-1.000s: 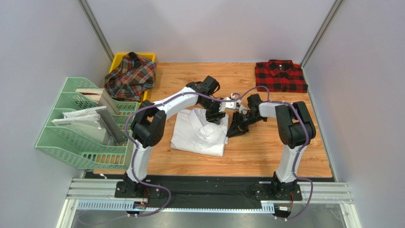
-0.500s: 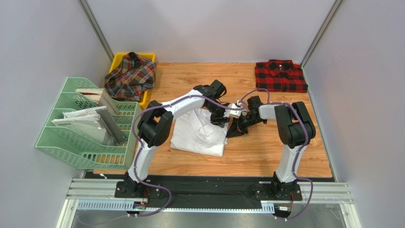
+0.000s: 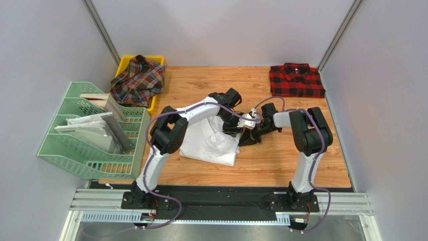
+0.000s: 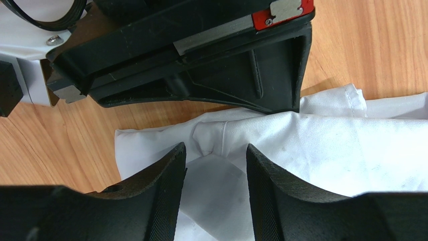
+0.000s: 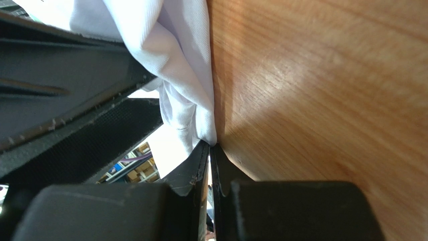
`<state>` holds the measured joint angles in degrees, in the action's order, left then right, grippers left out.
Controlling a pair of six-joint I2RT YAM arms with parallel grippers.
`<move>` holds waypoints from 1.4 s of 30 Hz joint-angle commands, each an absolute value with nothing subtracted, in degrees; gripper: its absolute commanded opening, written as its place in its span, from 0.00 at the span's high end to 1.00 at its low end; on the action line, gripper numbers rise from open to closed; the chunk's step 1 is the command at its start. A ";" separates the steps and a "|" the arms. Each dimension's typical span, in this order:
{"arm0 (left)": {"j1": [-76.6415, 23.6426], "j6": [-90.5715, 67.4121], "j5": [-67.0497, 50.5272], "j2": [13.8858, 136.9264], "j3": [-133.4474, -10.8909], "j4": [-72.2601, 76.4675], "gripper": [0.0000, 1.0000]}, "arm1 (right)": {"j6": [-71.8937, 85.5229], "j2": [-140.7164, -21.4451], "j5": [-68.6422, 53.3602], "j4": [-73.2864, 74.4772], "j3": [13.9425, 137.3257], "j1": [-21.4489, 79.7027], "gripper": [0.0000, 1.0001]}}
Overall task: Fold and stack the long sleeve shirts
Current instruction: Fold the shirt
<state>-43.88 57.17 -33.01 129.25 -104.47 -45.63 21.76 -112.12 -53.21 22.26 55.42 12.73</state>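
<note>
- The right hand (image 5: 210, 146) is shut to a thin slit, with the edge of the white shirt (image 5: 186, 80) nipped at its very tips. It lies low along the counter (image 5: 311, 90).
- That bite looks shallow, so any pull should be slow and level or the cloth may slide out.
- The left hand (image 4: 215, 153) is open and holds nothing. Its fingers (image 4: 161, 201) stand either side of a small fold at the shirt's corner, just beside the right hand's black body.
- The step appears to be neatening or turning over the shirt's right edge. The left hand would do well to close on that fold, or press it flat, before the right one carries the edge across.
- The two hands are crowded together, so each should move away from the other rather than across it.
- The white shirt lies mid-counter between the arms, already gathered into a rough rectangle with its near corner skewed. The edges should be squared before it is lifted.
- The red shirt (image 3: 295, 80) lies folded flat at the far right corner, the likely base for the stack.
- The tartan shirt (image 3: 138, 78) is heaped unfolded in the yellow bin (image 3: 158, 59) at the far left, not yet done.
- The green rack (image 3: 90, 150) stands well apart on the left.
</note>
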 commanded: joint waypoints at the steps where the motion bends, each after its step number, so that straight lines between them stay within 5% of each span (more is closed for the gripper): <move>1: -44.30 59.59 -35.33 128.41 -106.00 -46.58 0.46 | 23.55 -111.80 -54.14 20.04 54.84 13.10 0.89; 9: -44.47 60.38 -36.04 130.16 -108.45 -49.65 0.56 | 23.73 -109.69 -52.56 20.92 52.74 13.18 0.70; 13: -44.65 59.68 -35.60 131.13 -110.03 -50.10 0.61 | 24.08 -109.86 -52.38 21.18 51.68 13.18 0.69; 25: -45.26 59.95 -35.25 133.15 -112.06 -53.61 0.52 | 25.05 -111.36 -52.47 19.25 51.33 14.59 0.90; 27: -45.44 58.89 -34.72 133.59 -112.50 -53.09 0.58 | 25.22 -111.44 -52.30 18.90 51.41 14.59 0.97; 31: -45.35 55.82 -33.41 134.03 -113.73 -50.99 0.99 | 25.49 -111.01 -52.82 18.99 51.68 14.50 1.00; 42: -43.59 49.22 -30.85 131.66 -116.28 -47.20 1.00 | 29.00 -108.28 -55.72 22.40 53.61 15.47 1.00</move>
